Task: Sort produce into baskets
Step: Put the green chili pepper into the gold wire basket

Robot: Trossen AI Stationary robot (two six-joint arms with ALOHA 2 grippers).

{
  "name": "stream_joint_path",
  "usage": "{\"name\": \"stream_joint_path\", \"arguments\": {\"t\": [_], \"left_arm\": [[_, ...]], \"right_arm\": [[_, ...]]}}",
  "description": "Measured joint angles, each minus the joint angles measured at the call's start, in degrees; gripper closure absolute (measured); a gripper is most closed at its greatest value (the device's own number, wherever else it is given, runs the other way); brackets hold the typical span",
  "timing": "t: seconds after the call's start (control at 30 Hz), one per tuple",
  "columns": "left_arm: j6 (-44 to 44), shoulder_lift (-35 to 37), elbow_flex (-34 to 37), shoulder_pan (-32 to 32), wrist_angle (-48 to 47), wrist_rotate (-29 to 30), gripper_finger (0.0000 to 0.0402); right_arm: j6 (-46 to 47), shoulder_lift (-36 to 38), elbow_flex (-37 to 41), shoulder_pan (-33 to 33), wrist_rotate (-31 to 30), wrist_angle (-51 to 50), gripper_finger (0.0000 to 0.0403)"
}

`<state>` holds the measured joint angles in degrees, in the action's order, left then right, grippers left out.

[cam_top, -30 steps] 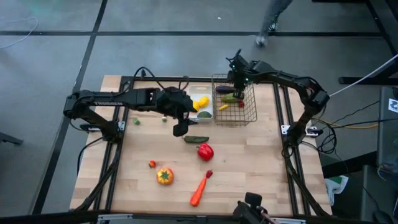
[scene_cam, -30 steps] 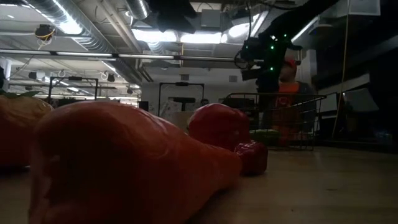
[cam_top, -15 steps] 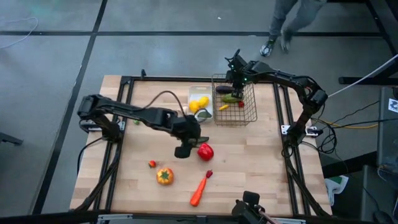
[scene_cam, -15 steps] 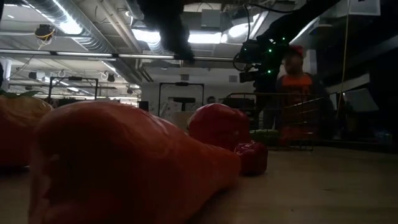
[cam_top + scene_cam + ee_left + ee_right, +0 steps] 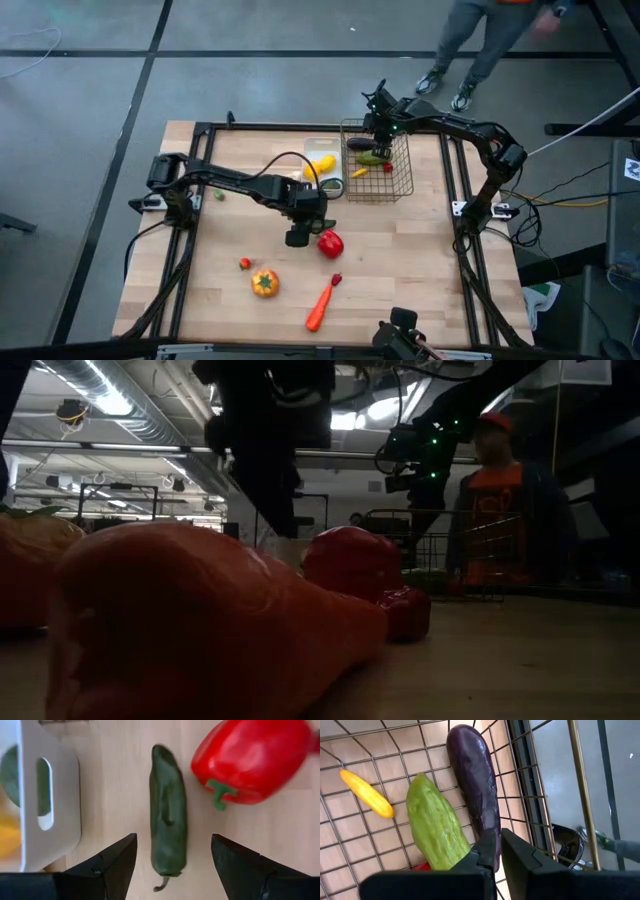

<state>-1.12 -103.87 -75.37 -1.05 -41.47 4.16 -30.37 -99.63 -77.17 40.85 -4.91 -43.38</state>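
On my bench (image 5: 400,260) the wire-mesh basket (image 5: 398,186) stands beside the white tray (image 5: 45,845), and the red pepper (image 5: 252,757) lies just beside the dark green cucumber (image 5: 167,830), both near the tray. My left end effector (image 5: 172,862) hangs low over that cucumber, fingers wide and straddling it, holding nothing. My right end effector (image 5: 498,851) hovers over the basket, narrowed shut and empty, above the eggplant (image 5: 472,770), a light green cucumber (image 5: 432,825) and a yellow chilli (image 5: 366,793).

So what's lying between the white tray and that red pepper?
A dark green cucumber lies on the bare wood between the white tray and the red pepper, touching neither; the left wrist view shows it.
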Motion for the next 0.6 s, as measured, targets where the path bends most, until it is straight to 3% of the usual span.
{"name": "stream_joint_path", "arguments": {"t": [0.6], "left_arm": [[-2.3, -7.4, 0.0, 0.7, 0.3, 0.0, 0.0151]], "right_arm": [[0.1, 0.0, 0.0, 0.0, 0.0, -0.1, 0.0375]]}}
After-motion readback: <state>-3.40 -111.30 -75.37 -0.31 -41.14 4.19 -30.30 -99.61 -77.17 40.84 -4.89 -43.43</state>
